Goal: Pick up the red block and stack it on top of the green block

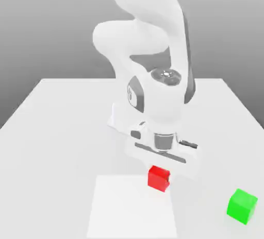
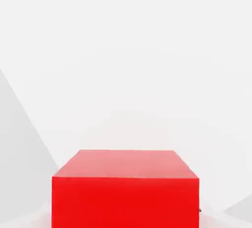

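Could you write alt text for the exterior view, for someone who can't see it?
A white robot arm reaches down to a red block at the edge of a pale square on a light table, its gripper closed on the block. A green block sits apart, toward the exterior view's right.
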Tool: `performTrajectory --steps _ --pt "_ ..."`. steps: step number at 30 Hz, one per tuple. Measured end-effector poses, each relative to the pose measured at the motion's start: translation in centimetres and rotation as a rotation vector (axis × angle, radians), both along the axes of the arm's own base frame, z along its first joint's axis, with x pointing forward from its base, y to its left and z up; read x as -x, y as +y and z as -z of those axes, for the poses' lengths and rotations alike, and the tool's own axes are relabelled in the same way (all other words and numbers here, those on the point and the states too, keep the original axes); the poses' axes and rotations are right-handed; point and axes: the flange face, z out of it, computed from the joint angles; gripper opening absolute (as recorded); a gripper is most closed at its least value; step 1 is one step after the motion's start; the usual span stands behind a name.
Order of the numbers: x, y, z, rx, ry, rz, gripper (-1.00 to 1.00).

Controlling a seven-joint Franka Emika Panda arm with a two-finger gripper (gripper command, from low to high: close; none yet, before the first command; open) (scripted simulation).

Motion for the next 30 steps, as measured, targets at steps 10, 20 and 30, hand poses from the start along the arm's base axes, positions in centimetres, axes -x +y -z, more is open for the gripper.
performTrajectory --steps 10,20,30 --pt "-0.6 1.1 -6.3 0.001 0.004 -0.016 -1.00" --pt "-6.9 14.2 -8.7 0.001 0.017 -0.134 -1.00" --pt "-8.9 19.2 -4.5 -0.001 0.000 -0.151 1.00"
